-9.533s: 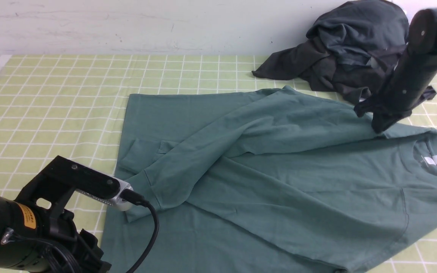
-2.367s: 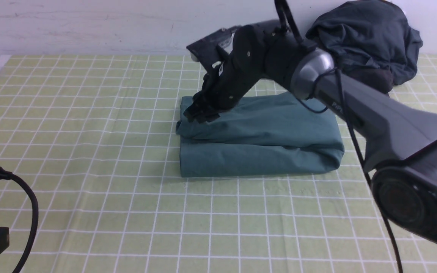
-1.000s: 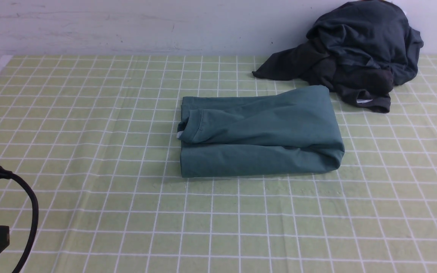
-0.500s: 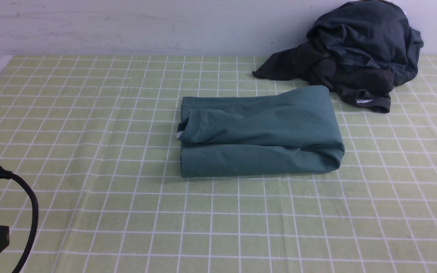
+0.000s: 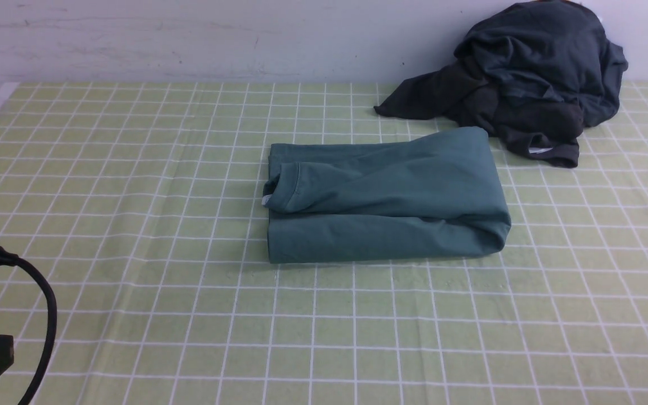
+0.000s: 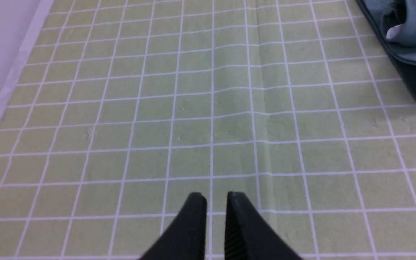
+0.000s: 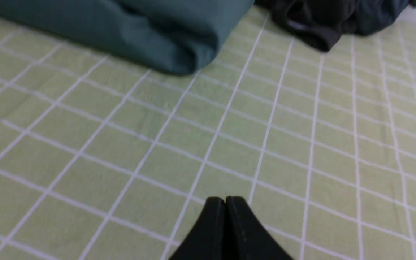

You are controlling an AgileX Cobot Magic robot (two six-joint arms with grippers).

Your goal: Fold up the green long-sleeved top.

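The green long-sleeved top point(image 5: 386, 197) lies folded into a thick rectangle mid-table, its collar and white label turned to the left. One folded end shows in the left wrist view point(image 6: 406, 36), the other in the right wrist view point(image 7: 139, 25). My left gripper point(image 6: 214, 196) hovers over bare cloth well to the left of the top, its jaws a narrow gap apart with nothing between them. My right gripper point(image 7: 225, 199) is shut and empty, near the front right of the top. Neither gripper touches the top.
A heap of dark charcoal garments point(image 5: 526, 73) lies at the back right against the wall, close behind the top. A green checked tablecloth point(image 5: 133, 253) covers the table. Its left edge point(image 6: 5, 90) runs beside my left gripper. A black cable point(image 5: 48, 315) loops at the front left.
The top went from spread flat to a folded rectangle, and my right arm left it and drew back. Over the last second only a sliver of the right arm shifted at the frame's lower right.
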